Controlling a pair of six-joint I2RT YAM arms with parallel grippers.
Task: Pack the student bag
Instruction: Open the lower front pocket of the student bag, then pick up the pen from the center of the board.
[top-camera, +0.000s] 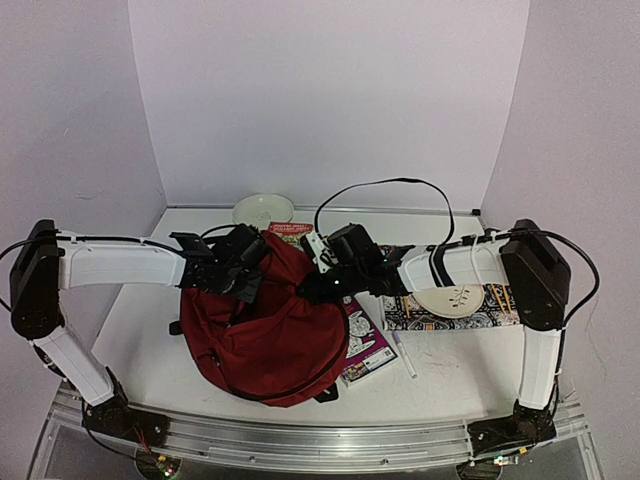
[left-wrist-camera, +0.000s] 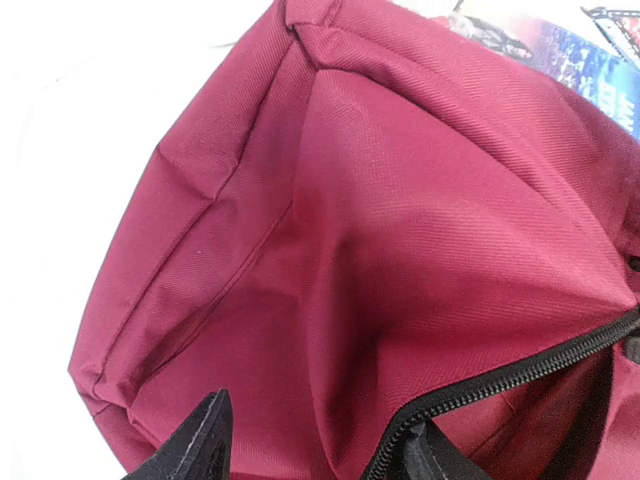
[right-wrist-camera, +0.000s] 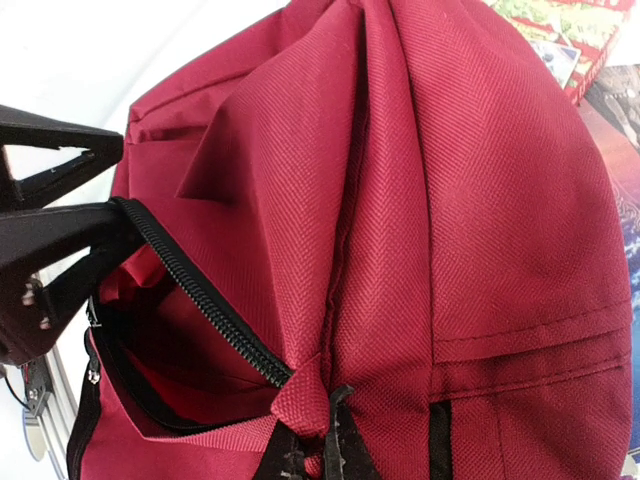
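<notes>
The dark red student bag (top-camera: 270, 335) lies in the middle of the table with its black zip (right-wrist-camera: 200, 300) partly open. My left gripper (top-camera: 243, 270) is at the bag's upper left. Its jaws are open around a fold of bag fabric (left-wrist-camera: 330, 300), and one finger (left-wrist-camera: 420, 462) is behind the zip edge. It also shows at the left of the right wrist view (right-wrist-camera: 55, 235). My right gripper (top-camera: 315, 290) is shut on the red fabric at the end of the zip (right-wrist-camera: 325, 440), on the bag's upper right.
A red book (top-camera: 291, 231) lies behind the bag. A purple colouring book (top-camera: 366, 345) sticks out under the bag's right side, with a pen (top-camera: 404, 353) beside it. A patterned book (top-camera: 480, 312) carries a white disc (top-camera: 450, 298). A white plate (top-camera: 263, 210) sits at the back.
</notes>
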